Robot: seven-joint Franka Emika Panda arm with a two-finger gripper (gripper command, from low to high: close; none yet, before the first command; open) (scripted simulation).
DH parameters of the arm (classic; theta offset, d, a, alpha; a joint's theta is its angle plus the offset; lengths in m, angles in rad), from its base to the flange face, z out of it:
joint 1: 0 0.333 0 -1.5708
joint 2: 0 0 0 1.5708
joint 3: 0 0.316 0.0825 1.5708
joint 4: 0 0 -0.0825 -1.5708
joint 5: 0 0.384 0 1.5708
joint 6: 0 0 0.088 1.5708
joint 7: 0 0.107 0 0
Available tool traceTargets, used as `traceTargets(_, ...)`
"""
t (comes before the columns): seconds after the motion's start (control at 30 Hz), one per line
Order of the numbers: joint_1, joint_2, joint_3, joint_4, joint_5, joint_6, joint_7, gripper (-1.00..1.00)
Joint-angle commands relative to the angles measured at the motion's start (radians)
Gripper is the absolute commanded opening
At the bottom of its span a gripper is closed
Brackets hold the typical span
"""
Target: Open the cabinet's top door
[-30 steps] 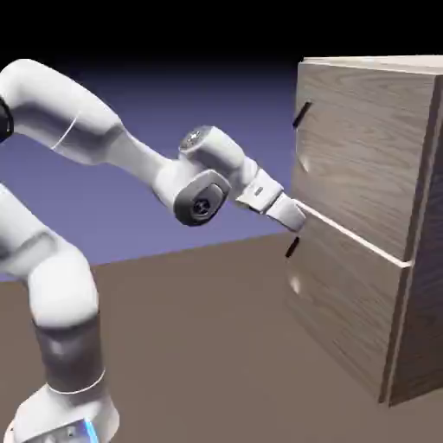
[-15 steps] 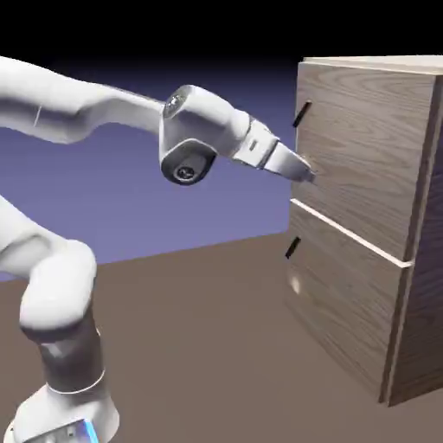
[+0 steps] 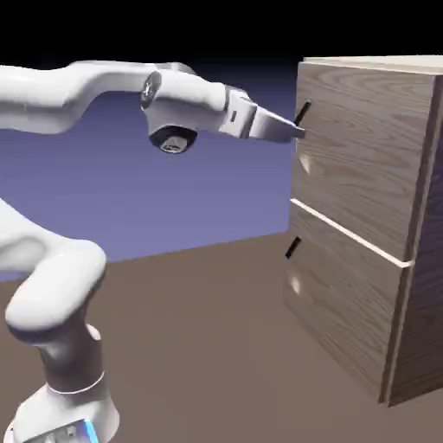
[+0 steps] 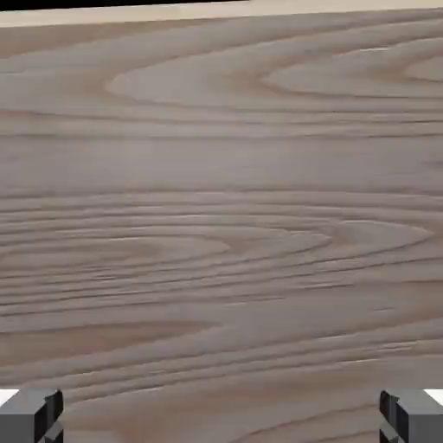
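The cabinet (image 3: 368, 216) of grey-brown wood grain stands at the exterior view's right, its two front panels split by a pale seam. The top door (image 3: 355, 151) is shut flush, its small black bar handle (image 3: 302, 113) near the upper left edge. My gripper (image 3: 298, 132) reaches level toward the door and sits just below that handle, close to the panel. In the hand view the door's wood (image 4: 221, 225) fills the picture, and the two grey fingertips (image 4: 30, 415) stand far apart at the bottom corners with nothing between them. The handle does not show in the hand view.
The lower panel (image 3: 346, 303) has its own black handle (image 3: 292, 247) under the seam. The brown table (image 3: 208, 346) runs in front of the cabinet, with the robot's base (image 3: 60, 415) at the lower left.
The arm has risen from the seam between the panels up to just under the top door's handle. The jaws opened wider early in that second.
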Motion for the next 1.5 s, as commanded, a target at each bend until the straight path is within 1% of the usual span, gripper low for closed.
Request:
traceTargets(0.0, -0.017, -0.009, 0.020, 0.009, 0.044, -0.001, -0.027, 0.00)
traceTargets(0.9, -0.477, -0.249, 0.547, 0.258, 1.218, -0.031, -0.746, 0.00)
traceTargets(0.97, -0.489, -0.255, 0.560, 0.264, 1.247, -0.031, -0.764, 0.00)
traceTargets(1.13, -0.661, -0.229, 0.639, 0.394, 1.263, -0.059, -0.757, 0.00)
traceTargets(1.17, -0.661, -0.229, 0.639, 0.394, 1.263, -0.059, -0.757, -1.00)
traceTargets(1.2, -0.661, -0.229, 0.639, 0.394, 1.263, -0.059, -0.757, -1.00)
traceTargets(1.47, -0.388, -0.231, 0.445, 0.104, 1.186, -0.294, -0.803, -1.00)
